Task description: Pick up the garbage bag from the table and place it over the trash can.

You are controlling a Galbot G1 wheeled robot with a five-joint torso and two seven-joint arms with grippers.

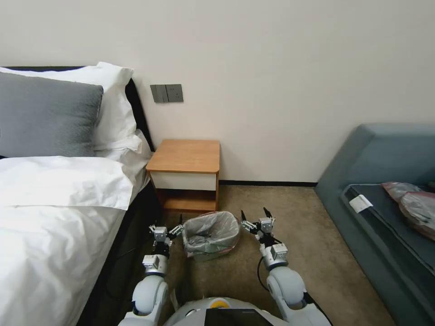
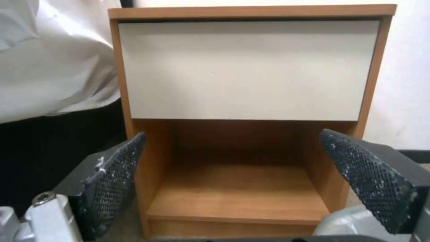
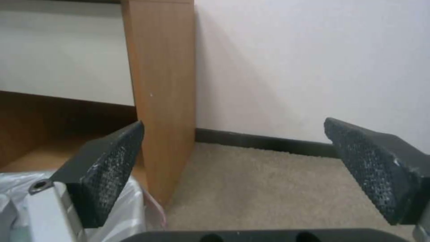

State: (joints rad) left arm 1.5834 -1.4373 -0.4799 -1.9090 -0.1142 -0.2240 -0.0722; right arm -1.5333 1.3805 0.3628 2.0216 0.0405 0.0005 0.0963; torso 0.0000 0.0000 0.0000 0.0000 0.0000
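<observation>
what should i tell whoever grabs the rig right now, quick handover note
Left gripper: open, holding nothing, beside the trash can on its bed side.
Right gripper: open, holding nothing, on the can's other side.
Garbage bag: already lining the trash can, pink rim at the can's edge.
Table: top bare, just behind the can.
Done: bag placed. Left: nothing obvious beyond checking the fit.

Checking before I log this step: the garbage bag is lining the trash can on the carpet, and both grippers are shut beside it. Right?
Not quite. The garbage bag does line the trash can on the carpet, but the left gripper and right gripper are both open; each wrist view shows its jaws spread wide with nothing between them.
</observation>
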